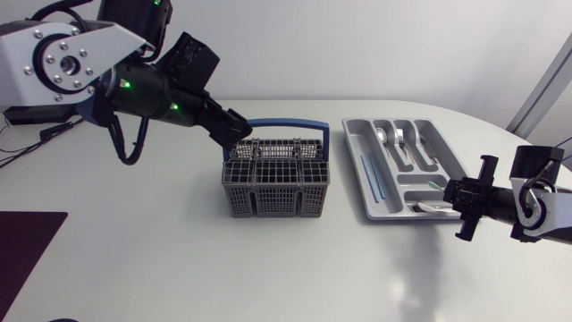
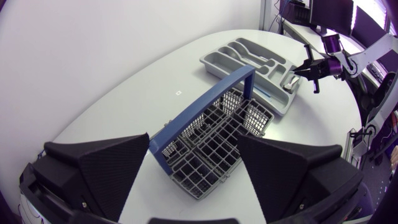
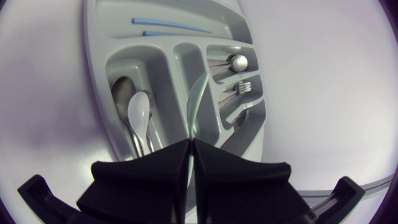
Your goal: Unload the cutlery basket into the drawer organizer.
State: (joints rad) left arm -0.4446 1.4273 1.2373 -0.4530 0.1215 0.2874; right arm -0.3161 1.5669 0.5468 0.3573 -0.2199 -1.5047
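The grey cutlery basket point(image 1: 275, 183) with a blue handle point(image 1: 286, 122) stands mid-table; no cutlery shows in its compartments point(image 2: 214, 149). My left gripper point(image 1: 239, 131) hangs open just above the basket's back left corner, its fingers point(image 2: 106, 168) spread wide on either side of the near end. To the right lies the grey drawer organizer point(image 1: 356, 159), holding spoons point(image 3: 138, 115), a fork point(image 3: 244, 88) and thin blue pieces point(image 3: 171, 26). My right gripper point(image 1: 451, 194) is shut on a light green utensil over the organizer's front right corner point(image 3: 245, 134), also seen from the left wrist point(image 2: 309, 70).
A dark mat point(image 1: 22, 250) lies at the table's front left edge. The white tabletop point(image 1: 268, 268) stretches in front of the basket and the organizer.
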